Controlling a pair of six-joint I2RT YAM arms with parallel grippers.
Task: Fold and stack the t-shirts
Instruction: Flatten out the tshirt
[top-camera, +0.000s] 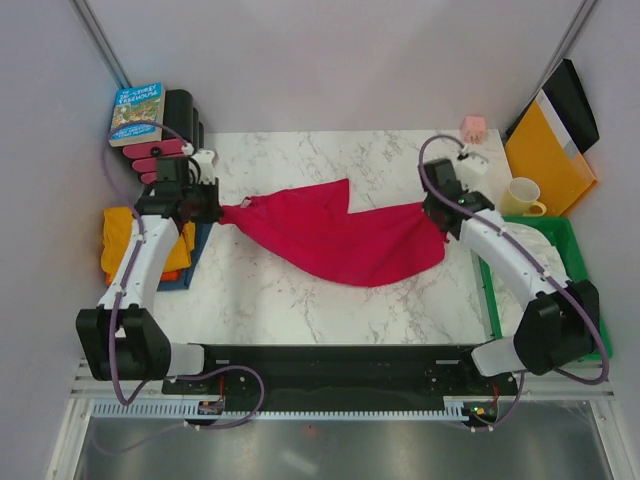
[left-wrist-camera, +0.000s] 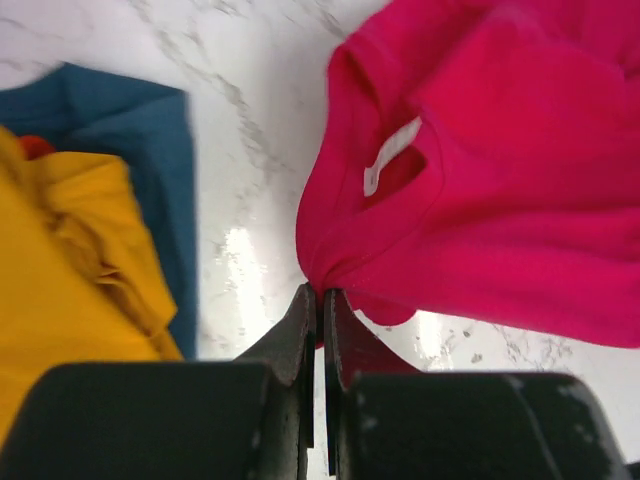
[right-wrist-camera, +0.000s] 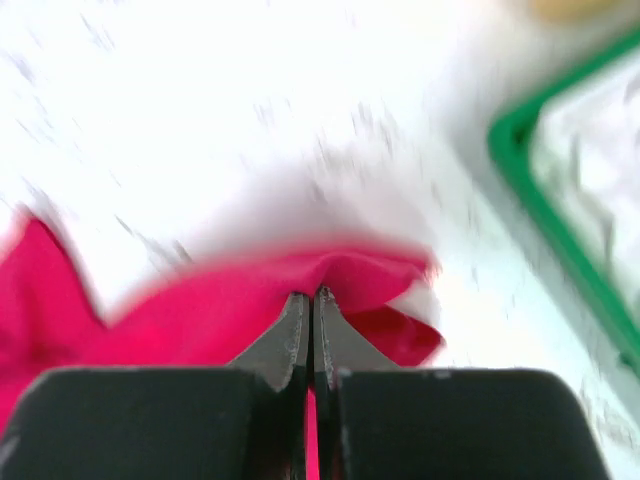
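The crimson red t-shirt (top-camera: 335, 235) is stretched across the middle of the marble table between both grippers. My left gripper (top-camera: 215, 208) is shut on its left end near the collar; the wrist view shows the red t-shirt (left-wrist-camera: 480, 180) pinched at the gripper, with its white label above the pinch (left-wrist-camera: 321, 292). My right gripper (top-camera: 436, 212) is shut on the right end of the red t-shirt (right-wrist-camera: 200, 310), seen at the gripper (right-wrist-camera: 311, 295) in a blurred view. The orange t-shirt (top-camera: 125, 240) lies on the dark blue t-shirt (top-camera: 197, 250) at the table's left edge; they also show in the left wrist view as the orange t-shirt (left-wrist-camera: 60, 260) and the blue t-shirt (left-wrist-camera: 150, 160).
A green tray (top-camera: 565, 240) with white material stands at the right. A yellow mug (top-camera: 522, 197), an orange-yellow folder (top-camera: 545, 155) and a pink object (top-camera: 473, 127) are at the back right. A book (top-camera: 138, 112) leans at the back left.
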